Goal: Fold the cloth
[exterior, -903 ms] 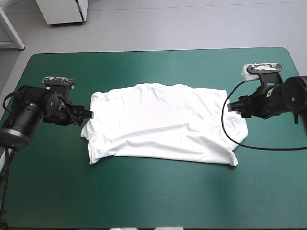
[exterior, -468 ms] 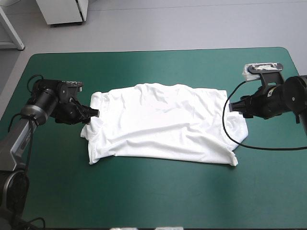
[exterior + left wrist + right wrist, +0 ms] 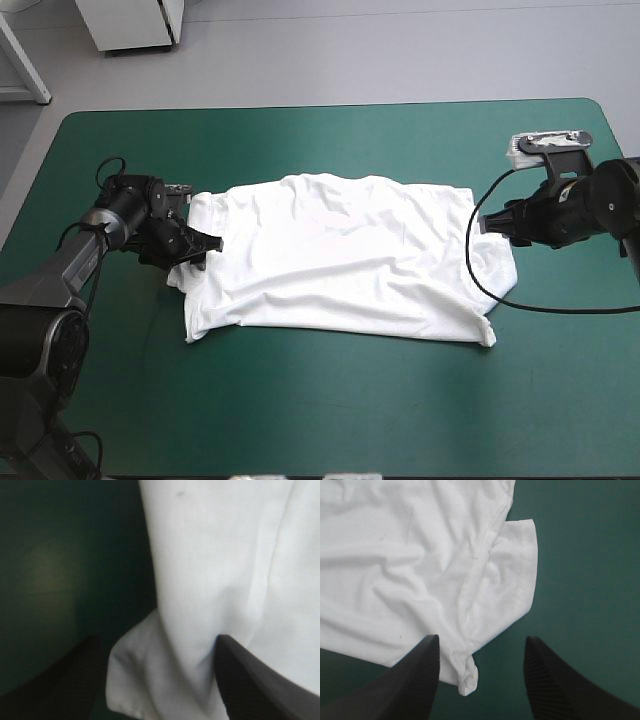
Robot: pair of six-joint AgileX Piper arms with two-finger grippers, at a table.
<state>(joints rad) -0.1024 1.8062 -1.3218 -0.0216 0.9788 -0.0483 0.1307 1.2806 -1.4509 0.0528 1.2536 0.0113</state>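
The white T-shirt [image 3: 335,260] lies spread flat across the middle of the teal-green table, folded roughly in half. My left gripper [image 3: 205,243] is at the shirt's left end, open, its black fingers [image 3: 250,680] standing apart over a bunched fold of the T-shirt [image 3: 200,605]. My right gripper [image 3: 490,222] hovers at the shirt's right end, also open. In the right wrist view the gripper [image 3: 480,680] straddles the corner of a sleeve of the T-shirt [image 3: 420,570], with cloth ahead of it.
Bare teal-green cover [image 3: 330,420] surrounds the shirt on all sides, widest toward the near edge. A white cabinet [image 3: 130,22] stands beyond the far edge.
My left gripper has swung in toward the shirt's left end and now sits over its edge, rucking the cloth there. The right gripper has barely moved.
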